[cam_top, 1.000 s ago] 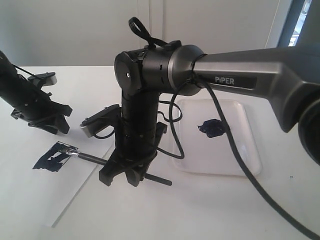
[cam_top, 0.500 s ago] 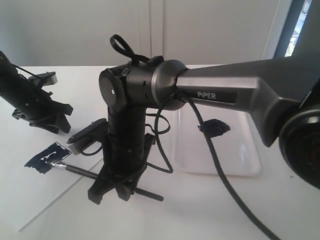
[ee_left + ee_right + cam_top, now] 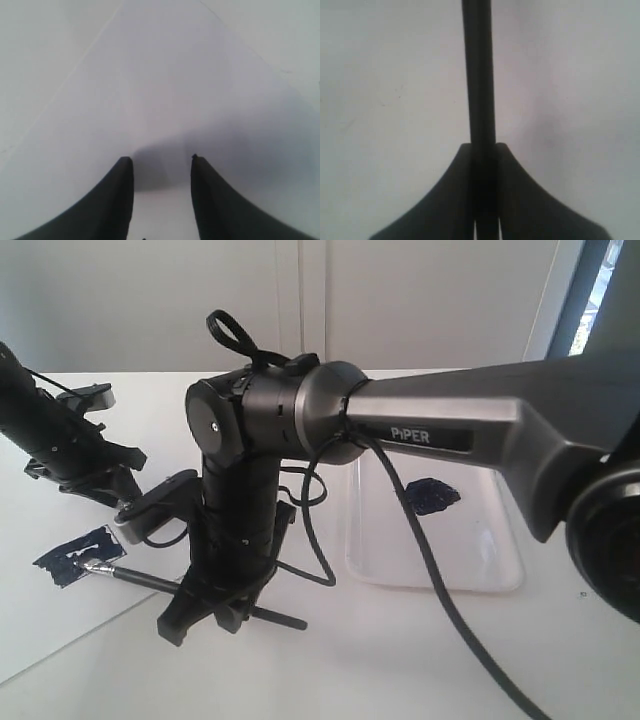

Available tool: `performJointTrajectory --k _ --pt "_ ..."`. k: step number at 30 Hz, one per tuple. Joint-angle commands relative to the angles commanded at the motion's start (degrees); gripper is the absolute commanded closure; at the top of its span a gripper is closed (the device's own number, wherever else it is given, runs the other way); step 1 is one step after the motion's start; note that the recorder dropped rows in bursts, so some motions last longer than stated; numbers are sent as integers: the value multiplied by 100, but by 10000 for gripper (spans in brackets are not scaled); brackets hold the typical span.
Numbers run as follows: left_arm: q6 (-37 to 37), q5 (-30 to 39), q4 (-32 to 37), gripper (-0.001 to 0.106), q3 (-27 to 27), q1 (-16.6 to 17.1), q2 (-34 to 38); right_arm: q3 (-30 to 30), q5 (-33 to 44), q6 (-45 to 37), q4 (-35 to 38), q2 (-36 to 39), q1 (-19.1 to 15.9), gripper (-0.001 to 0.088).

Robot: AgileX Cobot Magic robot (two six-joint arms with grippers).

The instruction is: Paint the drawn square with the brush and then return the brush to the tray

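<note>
Fingers [image 3: 120,200] of the left pincer [image 3: 162,161] apart, nothing between, near the drawn square [image 3: 75,555], streaked dark on the paper [image 3: 60,615]. Bristles of the brush [image 3: 145,580] touching that square's middle; handle low, running rightward through the right pincer [image 3: 483,150], clamped on it past mid-length. Farther right, well apart, the tray [image 3: 435,583]. Judged: return a rightward carry, tail end leading, right arm nearer.

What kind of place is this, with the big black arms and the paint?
Probably a robot lab, not an art room. A left arm and a right arm reach over a white table. The right arm holds a brush at a blue-painted square on paper, with a paint tray nearby.
</note>
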Motion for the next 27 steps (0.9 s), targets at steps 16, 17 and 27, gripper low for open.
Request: performJointTrajectory --k 16,17,27 --pt "-1208 938 1625 614 0 308 -672 0 160 175 -313 -114 0 868" --pt "-1378 1005 1810 614 0 337 -672 0 192 175 -313 -114 0 868" --pt "-1794 1186 2144 614 0 866 -681 0 241 82 -313 -114 0 868"
